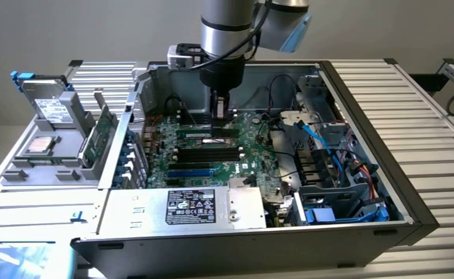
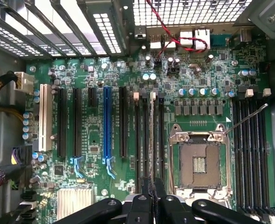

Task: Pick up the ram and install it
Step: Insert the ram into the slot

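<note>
We're looking at a slatted aluminium table (image 1: 428, 104) sitting in front of a plain grey wall (image 1: 71, 29). Starting at the exterior view's left, a grey tray (image 1: 25, 174) is resting on the slats. It's carrying a hard drive (image 1: 47, 107), a square silver-topped chip (image 1: 40, 145) and a broad green expansion card (image 1: 96, 136) standing on edge.

Moving along, the open computer case (image 1: 235, 247) is lying on its side and taking up the middle of the table. A labelled metal box (image 1: 188, 206) is sitting at its near edge, and the green motherboard (image 1: 250, 157) is lying flat behind it. The arm (image 1: 227, 29) is reaching straight down into the case. The gripper (image 1: 222, 119) is clenching the ram (image 1: 203, 132), which is held with its long edge down above the board.

From the wrist, the gripper (image 2: 152, 203) is squeezing the ram (image 2: 151, 186) edge-on. The stick is lining up with a bank of black memory slots (image 2: 137, 140), which is running between the blue expansion slot (image 2: 106, 121) and the CPU socket (image 2: 200, 161) with its metal frame. The stick isn't sitting in a slot yet.

Over at the exterior view's right, blue cables (image 1: 320, 139) are curling through the case's drive bay, and more of the slatted table is stretching out beyond the case wall
</note>
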`<move>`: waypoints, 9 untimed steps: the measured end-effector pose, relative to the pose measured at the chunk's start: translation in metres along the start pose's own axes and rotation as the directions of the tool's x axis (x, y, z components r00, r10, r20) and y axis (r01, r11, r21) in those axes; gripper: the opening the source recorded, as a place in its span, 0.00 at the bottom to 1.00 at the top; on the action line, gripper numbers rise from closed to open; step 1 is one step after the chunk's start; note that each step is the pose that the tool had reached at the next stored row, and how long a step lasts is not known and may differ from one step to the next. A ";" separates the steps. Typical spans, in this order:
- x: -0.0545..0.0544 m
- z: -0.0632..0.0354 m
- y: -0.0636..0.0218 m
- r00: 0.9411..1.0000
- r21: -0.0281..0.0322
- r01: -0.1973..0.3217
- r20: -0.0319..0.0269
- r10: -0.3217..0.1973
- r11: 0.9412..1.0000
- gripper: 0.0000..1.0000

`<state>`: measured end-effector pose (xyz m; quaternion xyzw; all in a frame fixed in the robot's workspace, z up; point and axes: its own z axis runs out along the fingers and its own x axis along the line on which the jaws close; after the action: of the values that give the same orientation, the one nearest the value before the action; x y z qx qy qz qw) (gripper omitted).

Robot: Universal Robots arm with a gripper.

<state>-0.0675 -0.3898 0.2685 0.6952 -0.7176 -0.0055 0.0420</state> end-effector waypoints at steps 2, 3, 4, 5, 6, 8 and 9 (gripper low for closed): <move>0.001 0.0012 -0.0001 1.000 0.000 0.000 0.000 0.000 1.000 0.14; 0.002 0.0017 -0.0002 1.000 0.000 0.000 0.000 0.000 1.000 0.14; 0.003 0.0022 -0.0002 1.000 0.000 0.000 0.000 0.000 1.000 0.14; 0.004 0.0027 -0.0003 1.000 0.000 0.000 -0.001 0.000 1.000 0.14; 0.005 0.0032 -0.0003 1.000 0.000 0.000 -0.001 0.000 1.000 0.14; 0.006 0.0043 -0.0005 1.000 0.000 0.001 -0.001 -0.001 1.000 0.14; 0.007 0.0051 -0.0005 1.000 0.000 0.001 -0.001 -0.001 1.000 0.14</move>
<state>-0.0675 -0.3969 0.2638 0.6955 -0.7173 -0.0052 0.0421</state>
